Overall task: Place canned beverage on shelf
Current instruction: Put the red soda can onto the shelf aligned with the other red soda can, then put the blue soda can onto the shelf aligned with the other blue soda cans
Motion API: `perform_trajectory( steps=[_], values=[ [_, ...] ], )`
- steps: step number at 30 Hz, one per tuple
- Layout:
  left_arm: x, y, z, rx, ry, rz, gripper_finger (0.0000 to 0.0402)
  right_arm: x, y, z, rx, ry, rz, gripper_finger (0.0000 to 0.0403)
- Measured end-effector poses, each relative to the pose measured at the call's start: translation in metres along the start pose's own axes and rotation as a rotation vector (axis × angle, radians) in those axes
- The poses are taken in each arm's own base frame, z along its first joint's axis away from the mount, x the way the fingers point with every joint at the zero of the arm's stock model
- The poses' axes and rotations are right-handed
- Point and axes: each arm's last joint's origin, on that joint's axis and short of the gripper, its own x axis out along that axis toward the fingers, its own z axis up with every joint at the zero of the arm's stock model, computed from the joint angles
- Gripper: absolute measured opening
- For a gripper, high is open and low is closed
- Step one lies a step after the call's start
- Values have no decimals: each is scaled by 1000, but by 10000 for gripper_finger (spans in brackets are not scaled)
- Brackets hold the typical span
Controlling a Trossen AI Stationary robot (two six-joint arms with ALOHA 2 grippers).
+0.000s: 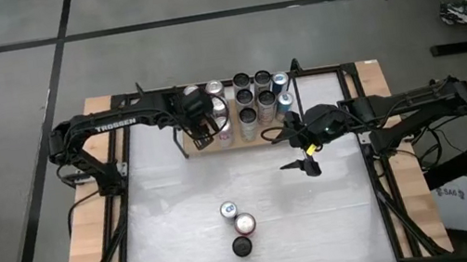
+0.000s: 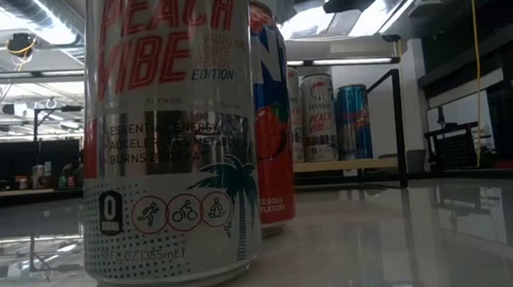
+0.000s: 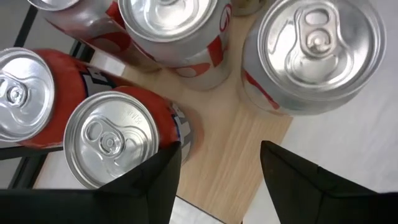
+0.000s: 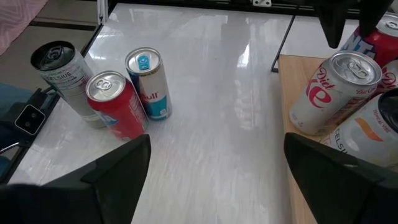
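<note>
We count three cans standing loose on the white bench point(image 1: 181, 214), toward its near edge: a blue-and-silver can point(image 4: 149, 84), a red can point(image 4: 115, 106) and a dark-topped silver can point(image 4: 65, 78). All three are upright, long axes vertical, tops up, and bunched just beside one another.

On the shelf point(image 1: 258, 138), the light-wood board at the bench's far edge, we make out roughly ten more cans point(image 1: 248, 100), all upright in close rows; the exact number is hard to tell because the left arm covers some.

The left gripper point(image 3: 217, 168) hangs over the shelf's left end, its claw parted above bare wood and holding nothing. A red can point(image 3: 115, 140) stands just beside one finger, and a silver can with red markings point(image 3: 311, 56) stands near the other. More cans crowd the space beyond.

The right gripper point(image 1: 306, 159) hovers over the bench just in front of the shelf's right end, claw spread wide and empty. A white-and-red can point(image 4: 333, 93) stands at the shelf's front edge.

In the low view, a silver can lettered in red point(image 2: 168, 132) stands so near that it hides part of the bench; black rod uprights point(image 2: 399, 123) frame the shelf end.
</note>
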Motion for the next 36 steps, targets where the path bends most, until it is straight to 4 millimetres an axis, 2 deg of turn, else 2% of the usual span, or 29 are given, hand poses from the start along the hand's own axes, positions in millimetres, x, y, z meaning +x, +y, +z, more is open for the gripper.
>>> perform_trajectory(
  steps=[21, 28, 36],
  values=[
    [-2, 0, 3, -9, -38, -5, 211, 0, 0, 0, 0, 0, 0, 363],
    [-28, -4, -2, -2, -111, -31, 211, 0, 0, 0, 0, -2, 0, 363],
    [-58, -25, -13, 16, -188, -123, 211, 0, 0, 0, 0, -2, 0, 363]
  ],
)
